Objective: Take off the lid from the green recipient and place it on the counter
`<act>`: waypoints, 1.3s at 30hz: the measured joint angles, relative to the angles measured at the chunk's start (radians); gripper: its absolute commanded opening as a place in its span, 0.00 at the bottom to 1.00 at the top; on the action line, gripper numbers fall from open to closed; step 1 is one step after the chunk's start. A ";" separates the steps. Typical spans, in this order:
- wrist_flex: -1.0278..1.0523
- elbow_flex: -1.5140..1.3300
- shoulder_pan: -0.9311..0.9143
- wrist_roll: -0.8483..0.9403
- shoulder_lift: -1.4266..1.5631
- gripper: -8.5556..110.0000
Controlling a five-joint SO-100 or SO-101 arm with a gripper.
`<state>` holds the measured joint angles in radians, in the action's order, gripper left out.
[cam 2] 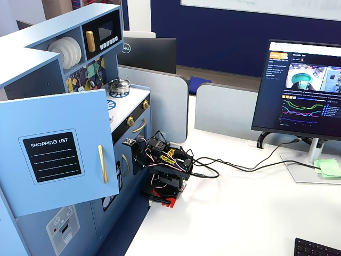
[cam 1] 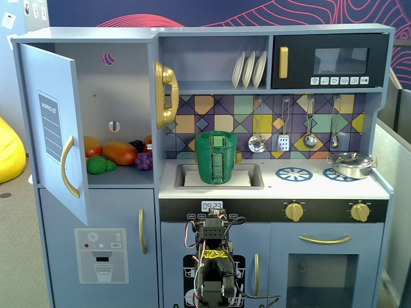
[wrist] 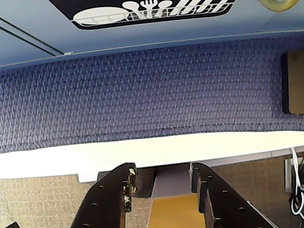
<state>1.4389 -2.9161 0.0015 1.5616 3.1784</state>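
Observation:
The green recipient stands upright in the sink of the counter, its loop handle facing front. The lid sits on its mouth, only its edge and knob showing. My arm is folded low in front of the kitchen, well below the counter. It also shows in a fixed view from the side, where the open door hides the pot. In the wrist view my gripper is open and empty, with black fingers pointing at blue carpet and a white edge.
A silver metal pan sits on the right burner. The fridge door stands open at the left, with toy food on the shelf inside. Utensils hang behind the counter. A monitor and cables lie on the desk.

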 measured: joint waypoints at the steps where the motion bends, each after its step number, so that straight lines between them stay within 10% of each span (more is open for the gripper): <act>1: 0.000 0.000 0.000 0.000 0.000 0.07; 15: -0.141 0.038 -0.097 -0.044 -0.025 0.09; 39: -0.870 0.919 -0.086 0.129 -0.588 0.43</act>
<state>0.5691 -1.9972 -0.0844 1.6904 2.5909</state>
